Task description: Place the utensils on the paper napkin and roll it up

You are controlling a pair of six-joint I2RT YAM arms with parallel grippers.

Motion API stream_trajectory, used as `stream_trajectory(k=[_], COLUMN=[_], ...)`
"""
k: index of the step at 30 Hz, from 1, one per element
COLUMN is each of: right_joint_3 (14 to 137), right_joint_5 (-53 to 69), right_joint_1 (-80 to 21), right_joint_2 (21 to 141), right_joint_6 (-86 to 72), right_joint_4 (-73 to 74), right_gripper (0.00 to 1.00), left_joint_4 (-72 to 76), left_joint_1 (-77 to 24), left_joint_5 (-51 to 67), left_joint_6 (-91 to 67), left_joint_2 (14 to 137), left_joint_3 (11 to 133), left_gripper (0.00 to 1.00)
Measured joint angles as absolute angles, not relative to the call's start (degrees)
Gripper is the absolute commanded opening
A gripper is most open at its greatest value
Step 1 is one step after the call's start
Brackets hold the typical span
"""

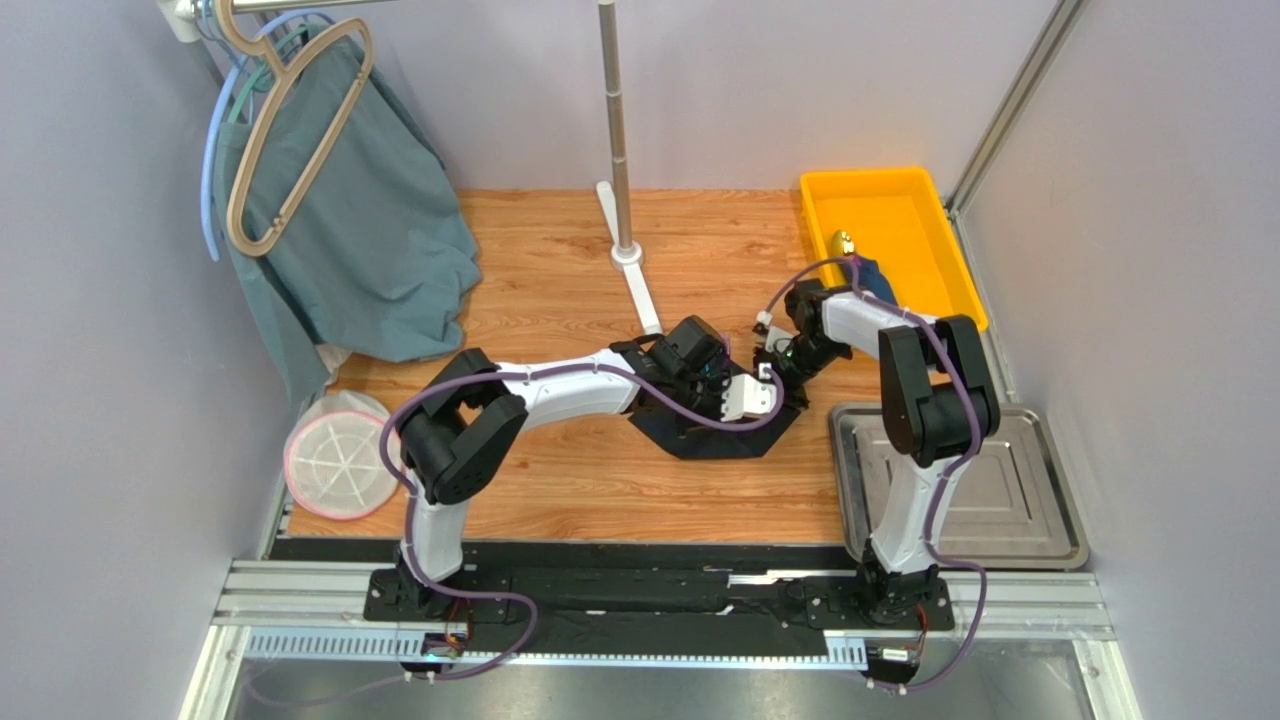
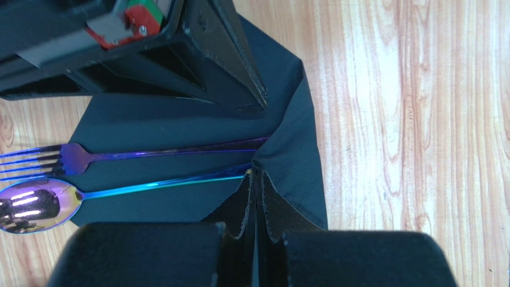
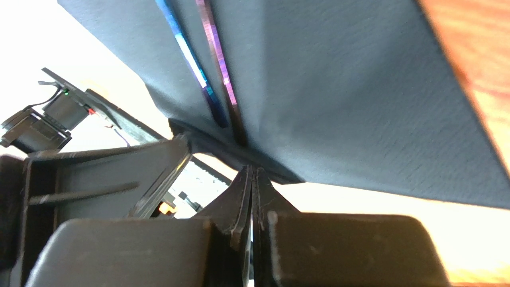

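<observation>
The black paper napkin (image 1: 694,437) lies on the wooden table at the centre. In the left wrist view the napkin (image 2: 149,125) carries an iridescent fork (image 2: 60,160) and spoon (image 2: 36,206) side by side, heads to the left. The napkin's near edge is folded up over the handle ends. My left gripper (image 2: 256,174) is shut, pinching that folded edge. My right gripper (image 3: 252,171) is shut at the same edge, right next to the left one. The right wrist view shows the napkin (image 3: 335,89) on the table, with both handles (image 3: 218,60) on it. Both grippers (image 1: 763,384) meet at the napkin's near side.
A steel tray (image 1: 1037,510) lies at the near right. A yellow bin (image 1: 887,195) at the far right holds a dark blue bundle (image 1: 869,275). A teal cloth (image 1: 361,225) hangs at the far left, a white round lid (image 1: 338,453) lies near left, and a pole stand (image 1: 624,180) rises behind.
</observation>
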State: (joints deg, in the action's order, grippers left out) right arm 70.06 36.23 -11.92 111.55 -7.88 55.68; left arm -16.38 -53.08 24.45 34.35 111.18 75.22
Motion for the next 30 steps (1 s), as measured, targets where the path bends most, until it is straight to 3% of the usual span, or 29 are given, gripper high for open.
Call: stream_trajectory(k=[30], right_joint_3=[68.3], right_joint_5=[38.9], right_joint_1=[-11.5], right_joint_2=[111.8], right_joint_6=[-10.0], right_joint_4=[54.3], right_gripper=[0.0], left_joint_4=[-15.4], left_joint_1=[-51.3], left_joint_5=[20.4], left_joint_6=[32.0], left_joint_2=[116.6], left_joint_3=[79.4], left_gripper=[0.0])
